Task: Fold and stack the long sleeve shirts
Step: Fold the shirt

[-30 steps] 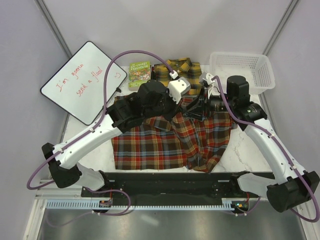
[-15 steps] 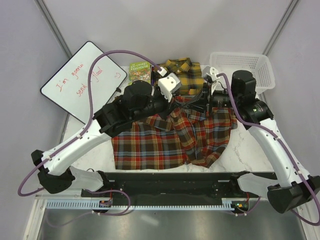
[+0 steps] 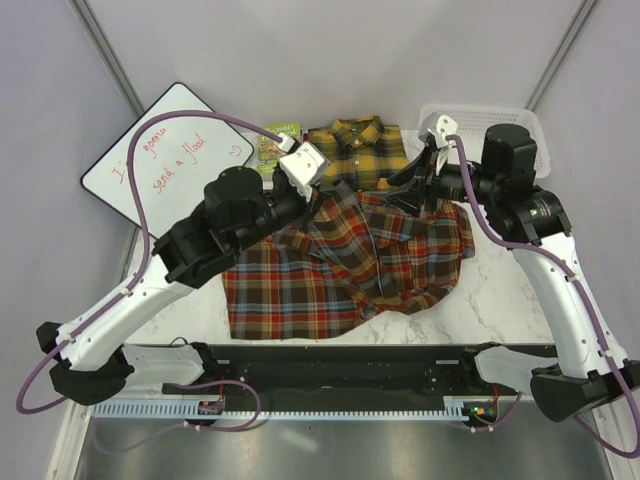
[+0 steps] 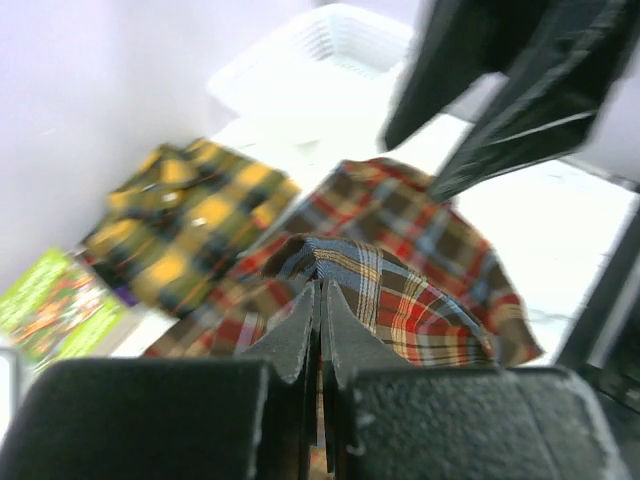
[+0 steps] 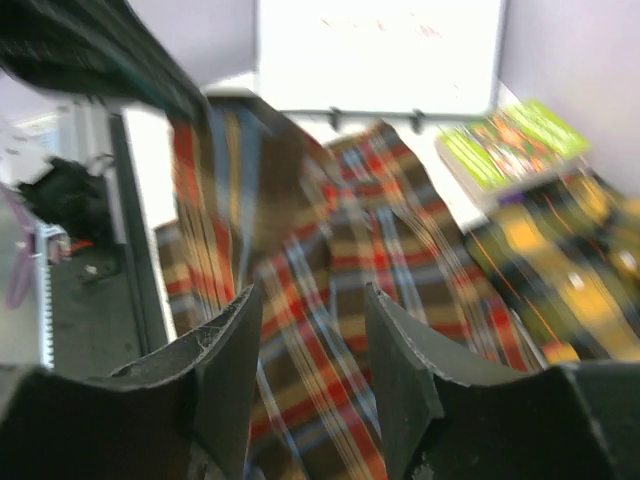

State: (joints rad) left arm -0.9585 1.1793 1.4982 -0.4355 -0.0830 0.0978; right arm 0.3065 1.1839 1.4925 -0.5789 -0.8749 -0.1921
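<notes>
The left end effector is closed tight on a fold of the red-brown shirt and holds it above the rest of the shirt, which lies crumpled in the middle of the worktop. The right end effector hangs over the same shirt, its jaws partly apart. The yellow and black shirt lies at the far side, just beside a green book

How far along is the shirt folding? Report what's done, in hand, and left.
Done: the yellow and black shirt lies folded at the far side. In hand: the left tool pinches a raised fold of the red-brown shirt, which is only partly folded; the right tool hangs open above it. Left: finish folding that shirt, then stack the two.
</notes>
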